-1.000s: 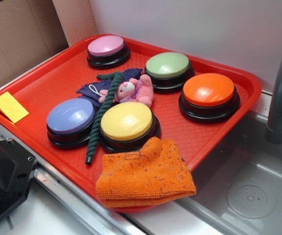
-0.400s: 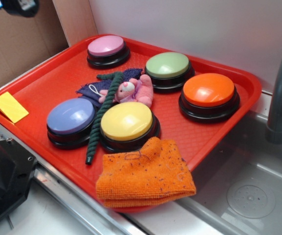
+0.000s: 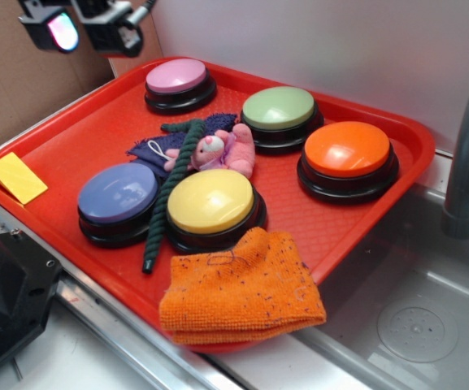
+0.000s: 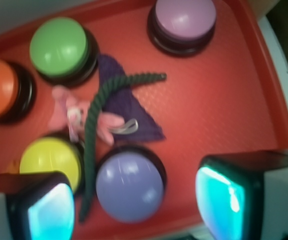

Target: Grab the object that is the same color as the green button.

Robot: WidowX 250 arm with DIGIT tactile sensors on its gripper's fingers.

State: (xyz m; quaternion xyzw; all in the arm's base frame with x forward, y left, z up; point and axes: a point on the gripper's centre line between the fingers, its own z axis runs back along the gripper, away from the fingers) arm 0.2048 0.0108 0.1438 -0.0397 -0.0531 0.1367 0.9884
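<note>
The long, thin, dark green twisted rope (image 3: 169, 195) has a fuzzy, cord-like surface with a visible spiral twist. It lies on the red plastic tray (image 3: 71, 138), running from the far middle toward the near edge, passing between the round lavender-blue domed button (image 3: 117, 193) on the left and the round yellow domed button (image 3: 210, 201) on the right. Its far end curves over the dark blue textured cloth (image 3: 149, 148), just beside the pink plush toy (image 3: 227, 151).

The round pale green domed button (image 3: 279, 108) sits on a black base at the far side of the tray, smooth and matte, apart from the rope. The round orange domed button (image 3: 348, 149) stands to its right; the round pink domed button (image 3: 175, 76) stands at the far left. A folded orange terry cloth (image 3: 242, 288) overhangs the tray's near edge. A yellow rectangular sponge-like piece (image 3: 17, 177) lies at the left rim.

The claw (image 3: 84, 24) hangs high over the far left corner, touching nothing. In the wrist view its two fingers (image 4: 49, 210) stand wide apart and empty, with the rope (image 4: 101, 112) lying below between them.
</note>
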